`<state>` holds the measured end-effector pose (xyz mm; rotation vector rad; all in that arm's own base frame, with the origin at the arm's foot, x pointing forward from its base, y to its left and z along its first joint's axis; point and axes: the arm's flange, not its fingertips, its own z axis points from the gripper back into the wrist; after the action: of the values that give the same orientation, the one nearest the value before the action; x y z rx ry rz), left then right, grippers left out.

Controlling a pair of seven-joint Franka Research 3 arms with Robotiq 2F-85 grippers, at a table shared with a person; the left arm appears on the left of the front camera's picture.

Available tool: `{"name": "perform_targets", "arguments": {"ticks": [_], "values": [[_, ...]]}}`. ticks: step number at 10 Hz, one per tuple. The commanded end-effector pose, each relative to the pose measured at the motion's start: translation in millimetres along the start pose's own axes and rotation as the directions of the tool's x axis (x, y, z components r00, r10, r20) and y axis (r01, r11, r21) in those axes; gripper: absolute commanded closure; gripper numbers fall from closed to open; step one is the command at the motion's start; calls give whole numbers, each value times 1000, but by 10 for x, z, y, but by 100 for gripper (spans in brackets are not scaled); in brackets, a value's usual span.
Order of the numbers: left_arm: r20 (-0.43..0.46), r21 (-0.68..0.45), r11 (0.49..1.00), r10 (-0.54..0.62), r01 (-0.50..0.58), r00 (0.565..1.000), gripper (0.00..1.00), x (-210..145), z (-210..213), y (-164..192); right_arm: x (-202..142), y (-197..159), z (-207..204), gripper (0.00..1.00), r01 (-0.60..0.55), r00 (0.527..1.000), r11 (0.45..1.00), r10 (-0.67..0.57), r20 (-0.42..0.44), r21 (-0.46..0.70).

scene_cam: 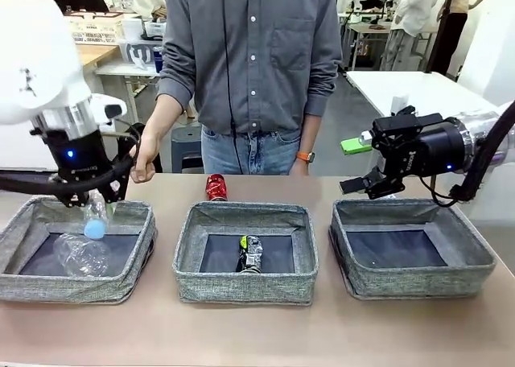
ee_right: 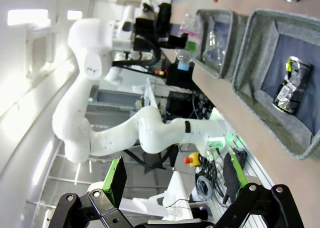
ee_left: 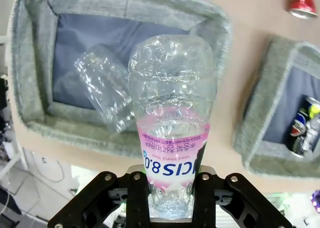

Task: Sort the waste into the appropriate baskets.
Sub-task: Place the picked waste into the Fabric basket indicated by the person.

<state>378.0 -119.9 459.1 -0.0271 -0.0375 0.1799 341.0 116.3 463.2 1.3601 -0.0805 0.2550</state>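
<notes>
The left pincer [scene_cam: 98,196] is clamped on a clear bottle with a pink label [ee_left: 172,138]. The bottle lies about level in it, and its blue cap points to the front, just over the left basket [scene_cam: 24,282]. Another clear bottle [scene_cam: 80,254] lies inside that basket.

The right pincer [scene_cam: 356,166] has its fingers wide apart and holds nothing. It is up in the air near the far corner of the right basket [scene_cam: 418,285].

A dark can [scene_cam: 251,254] lies in the middle basket [scene_cam: 245,293]. A red can [scene_cam: 216,187] sits on the table [scene_cam: 241,335] just behind the middle basket. A person's hand [scene_cam: 145,162] is close beside the left pincer.
</notes>
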Motion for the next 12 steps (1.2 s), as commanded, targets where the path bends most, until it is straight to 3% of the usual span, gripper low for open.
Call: {"name": "perform_targets", "arguments": {"ticks": [1,3,4,5,6,7,8,9,12], "values": [[33,9,1000,-30,30,999,79,-8,-151,40,-7,7,11,0,-10,1000,1000,10,-9,-4],[34,31,999,-39,38,999,79,-2,-171,34,-7,7,11,0,-10,1000,1000,10,-9,-4],[31,45,998,-54,53,998,21,-3,-170,43,-7,7,11,0,-10,1000,1000,10,-9,-4],[33,45,997,-60,58,998,21,-14,-170,43,-7,7,11,0,-10,1000,1000,10,-9,-4],[32,48,997,-57,55,998,0,-20,-180,57,-7,7,11,0,-10,1000,1000,10,-9,-4],[35,52,997,-62,60,997,20,-28,-185,50,-7,7,11,0,-10,1000,1000,10,-9,-4],[34,55,997,-63,61,997,6,-28,-183,43,-7,7,11,0,-10,1000,1000,10,-9,-4],[36,60,996,-69,67,997,0,-21,-171,26,-7,7,11,0,-10,1000,1000,10,-9,-4],[42,60,996,-66,64,997,0,-9,-149,33,-7,7,11,0,-10,1000,1000,10,-9,-4]]}}
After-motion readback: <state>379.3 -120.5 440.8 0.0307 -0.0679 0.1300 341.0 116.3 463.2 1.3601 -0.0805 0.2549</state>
